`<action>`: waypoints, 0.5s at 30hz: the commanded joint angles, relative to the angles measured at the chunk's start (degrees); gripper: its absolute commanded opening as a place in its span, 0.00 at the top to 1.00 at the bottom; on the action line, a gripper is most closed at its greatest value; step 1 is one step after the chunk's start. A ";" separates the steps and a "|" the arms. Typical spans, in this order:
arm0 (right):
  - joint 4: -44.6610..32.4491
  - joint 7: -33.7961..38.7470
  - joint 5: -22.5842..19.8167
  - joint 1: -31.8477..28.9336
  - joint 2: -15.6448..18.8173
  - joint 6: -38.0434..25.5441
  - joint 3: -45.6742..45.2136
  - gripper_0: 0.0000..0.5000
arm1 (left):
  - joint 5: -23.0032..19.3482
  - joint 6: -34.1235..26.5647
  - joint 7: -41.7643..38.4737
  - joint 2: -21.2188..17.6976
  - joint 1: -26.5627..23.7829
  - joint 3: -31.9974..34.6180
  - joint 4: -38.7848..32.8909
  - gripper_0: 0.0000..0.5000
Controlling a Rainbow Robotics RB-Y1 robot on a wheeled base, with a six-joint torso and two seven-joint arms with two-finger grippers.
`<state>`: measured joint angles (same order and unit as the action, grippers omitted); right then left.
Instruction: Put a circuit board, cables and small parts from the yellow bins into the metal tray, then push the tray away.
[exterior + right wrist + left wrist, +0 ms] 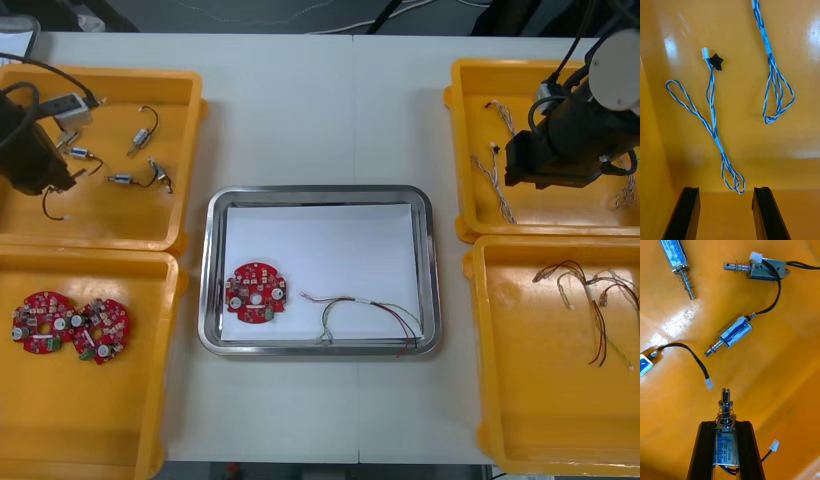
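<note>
My left gripper [727,444] is shut on a small metal part [726,435] with a spring and pin, held a little above the floor of the far left yellow bin [110,82]. Other small metal parts [733,332] lie beyond its fingers. In the front view the left gripper [48,180] hangs over that bin's left side. My right gripper [725,192] is open over the far right yellow bin [470,100], with a twisted blue and white cable [711,123] just beyond its fingertips. The metal tray [318,195] holds a red circuit board [256,293] and a thin cable [365,315].
The near left yellow bin [90,430] holds two more red circuit boards [70,325]. Red and yellow cables [592,298] lie in the near right yellow bin [540,420]. A second blue and white cable [772,75] lies farther from the right fingers.
</note>
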<state>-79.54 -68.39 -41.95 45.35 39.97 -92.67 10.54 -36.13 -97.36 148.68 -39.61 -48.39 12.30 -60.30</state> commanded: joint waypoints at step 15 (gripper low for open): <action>6.77 -4.83 2.57 2.46 -3.05 6.80 3.17 0.18 | -3.25 -12.64 -30.12 -3.46 -3.38 -2.55 -19.77 1.00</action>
<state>-73.45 -72.09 -40.46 45.37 37.82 -87.35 12.67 -38.74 -109.31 125.88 -41.64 -48.91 11.50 -75.47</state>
